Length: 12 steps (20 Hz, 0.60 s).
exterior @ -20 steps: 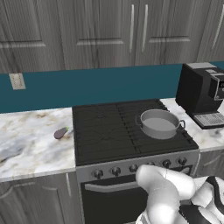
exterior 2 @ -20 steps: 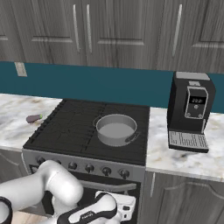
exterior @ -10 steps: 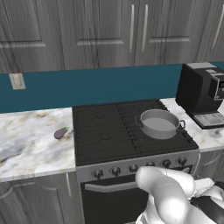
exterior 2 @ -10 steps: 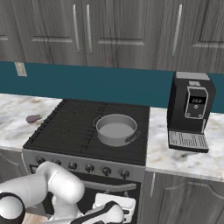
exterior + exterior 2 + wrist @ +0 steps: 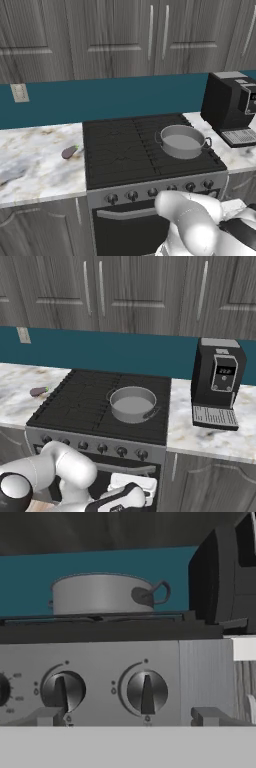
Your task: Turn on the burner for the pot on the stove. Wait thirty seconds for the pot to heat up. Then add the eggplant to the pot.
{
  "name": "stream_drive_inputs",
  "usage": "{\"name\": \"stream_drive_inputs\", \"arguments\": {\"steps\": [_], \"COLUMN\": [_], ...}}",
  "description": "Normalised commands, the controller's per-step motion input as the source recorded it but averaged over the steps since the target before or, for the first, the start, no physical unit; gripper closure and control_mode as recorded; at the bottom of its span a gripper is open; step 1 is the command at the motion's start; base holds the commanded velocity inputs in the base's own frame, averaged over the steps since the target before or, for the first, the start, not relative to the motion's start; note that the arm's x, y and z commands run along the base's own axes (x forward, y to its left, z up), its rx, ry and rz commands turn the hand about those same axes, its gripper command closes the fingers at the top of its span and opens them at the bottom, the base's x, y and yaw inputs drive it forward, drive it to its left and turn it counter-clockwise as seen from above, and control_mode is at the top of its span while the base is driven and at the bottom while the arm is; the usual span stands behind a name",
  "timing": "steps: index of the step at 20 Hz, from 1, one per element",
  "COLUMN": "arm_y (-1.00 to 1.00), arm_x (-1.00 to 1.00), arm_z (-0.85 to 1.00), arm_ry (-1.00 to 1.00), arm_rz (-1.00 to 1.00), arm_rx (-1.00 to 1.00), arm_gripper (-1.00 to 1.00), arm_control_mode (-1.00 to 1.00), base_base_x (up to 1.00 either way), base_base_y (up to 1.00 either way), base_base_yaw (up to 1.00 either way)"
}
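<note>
The pot [image 5: 182,141] is plain grey metal. The stove [image 5: 145,186] has a black grated top, a grey steel front and dark knobs [image 5: 146,691]. The eggplant [image 5: 69,152] looks dark purple, perhaps with a green cap. The counter [image 5: 35,160] is white marble, veined grey and tan.

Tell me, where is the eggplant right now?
The eggplant lies on the marble counter just left of the stove, far from the pot on the right-hand burners.
</note>
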Motion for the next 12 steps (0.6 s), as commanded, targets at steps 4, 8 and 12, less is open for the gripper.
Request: {"name": "stream_drive_inputs", "arguments": {"steps": [4,8,12], "arm_y": [0.00,0.00,0.00], "arm_x": [0.37,0.41,0.36], "arm_z": [0.02,0.00,0.00], "arm_ry": [0.00,0.00,0.00], "arm_rz": [-0.03,-0.02,0.00], "arm_rx": [0.00,0.00,0.00], "arm_gripper": [-1.00,-1.00,-1.00], "arm_control_mode": [-1.00,-1.00,-1.00], "base_base_x": [0.00,0.00,0.00], "base_base_y": [0.00,0.00,0.00], "base_base_yaw": [0.00,0.00,0.00]}}
